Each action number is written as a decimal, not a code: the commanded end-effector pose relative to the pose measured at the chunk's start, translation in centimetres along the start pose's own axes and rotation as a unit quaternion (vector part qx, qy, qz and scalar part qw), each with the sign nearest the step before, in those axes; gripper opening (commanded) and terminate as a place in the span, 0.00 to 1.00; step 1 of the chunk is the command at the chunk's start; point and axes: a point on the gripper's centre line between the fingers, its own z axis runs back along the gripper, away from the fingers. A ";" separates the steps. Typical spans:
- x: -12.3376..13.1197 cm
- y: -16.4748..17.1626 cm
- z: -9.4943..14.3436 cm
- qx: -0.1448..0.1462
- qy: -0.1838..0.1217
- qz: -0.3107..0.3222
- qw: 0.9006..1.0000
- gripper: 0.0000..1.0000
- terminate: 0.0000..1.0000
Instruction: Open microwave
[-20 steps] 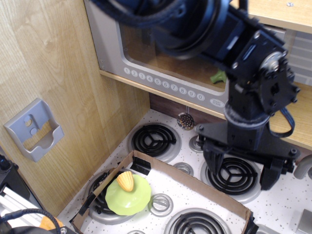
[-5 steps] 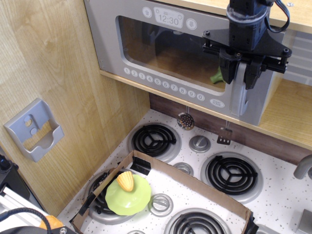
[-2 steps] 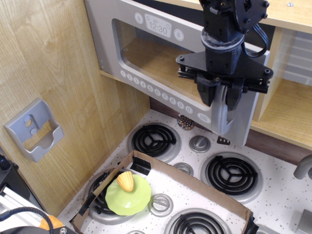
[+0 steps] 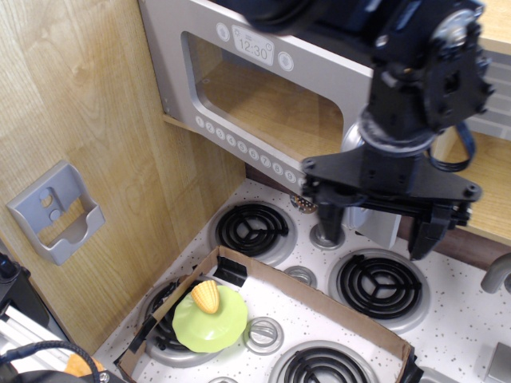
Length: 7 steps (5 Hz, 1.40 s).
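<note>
The grey toy microwave sits on a wooden shelf at the top. Its windowed door is swung partly outward, hinged on the left, with the clock display and the row of white buttons on it. The door's free edge with the vertical handle is mostly hidden behind the arm. My gripper hangs in front of and below that edge. It is open wide, its two black fingers spread apart and holding nothing.
A toy stove top with black coil burners lies below. A cardboard tray holds a green plate with a corn piece. A grey wall holder hangs on the wooden left wall. A faucet is at right.
The microwave door swung further outward. My gripper let go of the handle, opened wide and rose a little.
</note>
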 end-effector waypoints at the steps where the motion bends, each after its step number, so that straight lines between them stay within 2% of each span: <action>1: -1.6 -3.6 0.4 -0.050 0.004 -0.020 0.999 1.00 0.00; 2: 0.3 -6.8 0.1 -0.064 0.001 -0.105 0.992 1.00 0.00; 3: 2.7 -9.3 0.0 -0.067 -0.003 -0.164 0.984 1.00 0.00; 4: 4.8 -11.1 0.1 -0.085 -0.010 -0.204 0.975 1.00 0.00; 5: 6.5 -11.4 0.0 -0.089 -0.022 -0.235 0.968 1.00 0.00; 6: 8.0 -9.8 -0.5 -0.087 -0.042 -0.280 0.955 1.00 0.00; 7: 9.4 -7.3 -1.2 -0.095 -0.032 -0.279 0.955 1.00 0.00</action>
